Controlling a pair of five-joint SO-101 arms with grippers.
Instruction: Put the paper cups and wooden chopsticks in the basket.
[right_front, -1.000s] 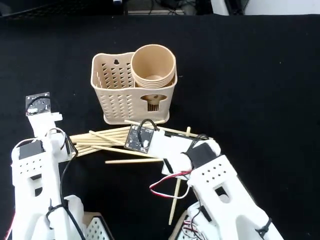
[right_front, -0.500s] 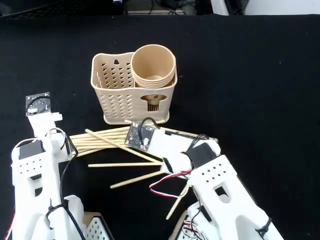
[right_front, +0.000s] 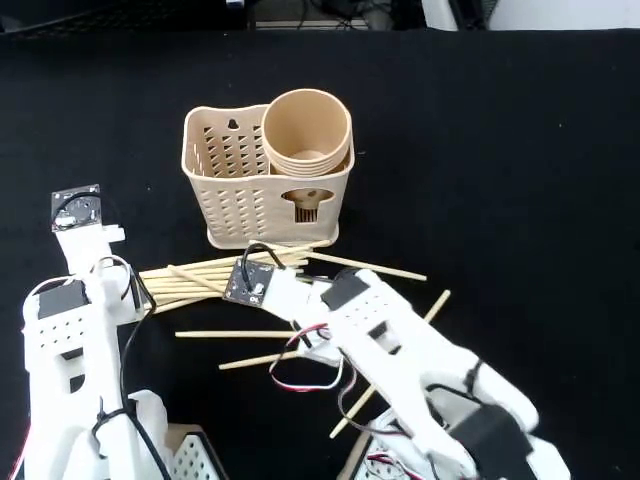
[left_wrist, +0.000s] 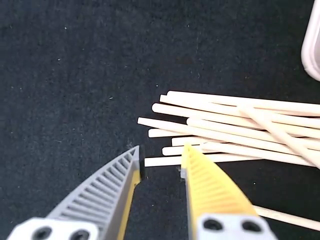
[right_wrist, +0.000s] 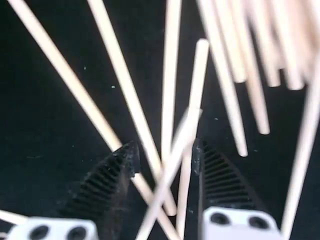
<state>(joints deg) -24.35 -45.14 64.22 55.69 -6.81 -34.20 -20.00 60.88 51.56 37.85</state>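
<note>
On the black table (right_front: 520, 150), the basket (right_front: 225, 175) stands at the far side, with a stack of paper cups (right_front: 307, 130) already in its right half. Just near of it, the wooden chopsticks (right_front: 195, 280) lie in a loose pile, with several more scattered to the near right. We judge them light, stiff and smooth, apt to roll or pivot, so we would take 1 or 2 near the middle, across their length. The right claw (right_wrist: 164, 145) is low over the scattered sticks, its jaws moderately parted, with about 3 sticks crossing the gap and none pinched. The left claw (left_wrist: 161, 150) sits at the pile's left end, narrowly parted and empty, the stick ends just beyond its tips.
</note>
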